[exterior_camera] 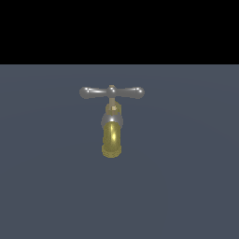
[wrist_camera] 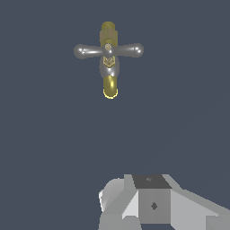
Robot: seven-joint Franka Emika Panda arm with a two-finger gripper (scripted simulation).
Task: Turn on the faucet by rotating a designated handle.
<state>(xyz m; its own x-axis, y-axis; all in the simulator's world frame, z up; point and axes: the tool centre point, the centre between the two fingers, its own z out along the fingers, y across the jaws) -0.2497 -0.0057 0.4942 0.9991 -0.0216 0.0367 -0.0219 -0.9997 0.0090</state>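
- While the faucet is sitting alone on the dark grey worktop, its yellow-gold spout is pointing toward the exterior camera.
- Above the spout, the handle is lying level across the thin brass stem, nothing touching it.
- Well apart from the faucet, the claw is showing only its grey body in the wrist view; whether it is released or clenched, I cannot tell.
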